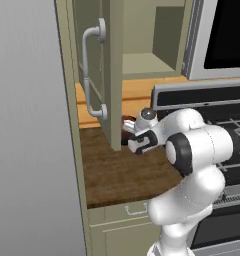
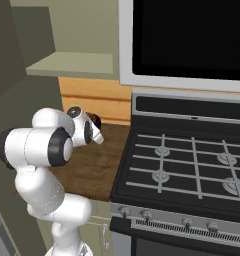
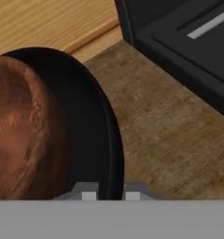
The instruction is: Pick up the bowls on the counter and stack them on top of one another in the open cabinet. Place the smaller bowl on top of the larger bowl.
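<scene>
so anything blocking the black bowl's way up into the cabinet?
Possibly the open cabinet door: it hangs out over the counter near the gripper. The shelf opening above looks bare.

Counter (image 3: 170, 140) bears 2 bowls (image 3: 86, 135), seemingly
</scene>
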